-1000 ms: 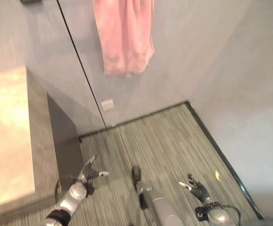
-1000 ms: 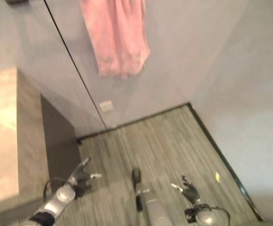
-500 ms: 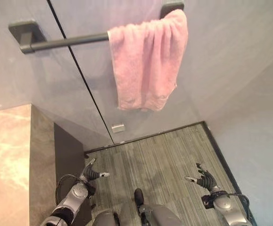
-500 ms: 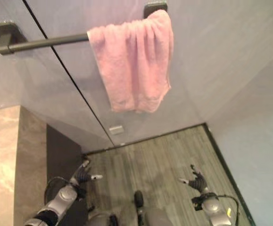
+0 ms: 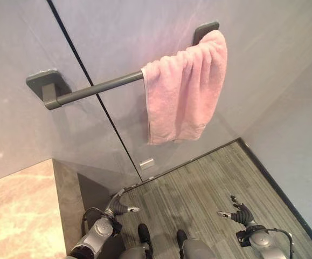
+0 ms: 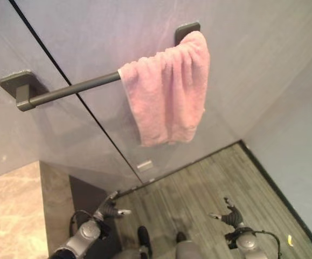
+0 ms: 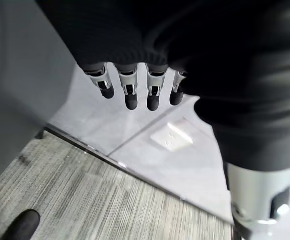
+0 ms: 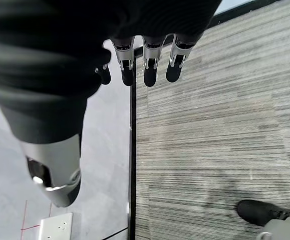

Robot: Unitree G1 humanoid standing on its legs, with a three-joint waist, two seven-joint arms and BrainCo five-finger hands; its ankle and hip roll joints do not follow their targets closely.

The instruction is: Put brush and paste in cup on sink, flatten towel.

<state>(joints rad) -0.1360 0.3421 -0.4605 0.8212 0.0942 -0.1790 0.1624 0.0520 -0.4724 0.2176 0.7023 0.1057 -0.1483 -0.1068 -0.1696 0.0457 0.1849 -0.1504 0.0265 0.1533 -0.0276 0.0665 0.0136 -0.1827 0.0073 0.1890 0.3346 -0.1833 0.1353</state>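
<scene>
1. Up on the wall rail [image 5: 96,88], the pink towel [image 5: 184,91] hangs bunched at its far end.
2. Left hand [image 5: 119,205] and right hand [image 5: 240,214] hang low, fingers loose, both empty.
3. Soft, light cloth; best pinched at a lower corner, I'd say.

1. A towel [image 5: 184,95] is hung over the right end of a rail [image 5: 99,87] fixed on the wall [image 5: 145,32], high above and ahead of both hands.
2. The left hand [image 5: 119,206] is held low over the floor [image 5: 209,183], just right of the counter [image 5: 21,216].
3. The right hand [image 5: 240,214] is held low too, well apart from the left hand.
4. A wall socket [image 5: 146,163] is set under the towel, ahead of the left hand.
</scene>
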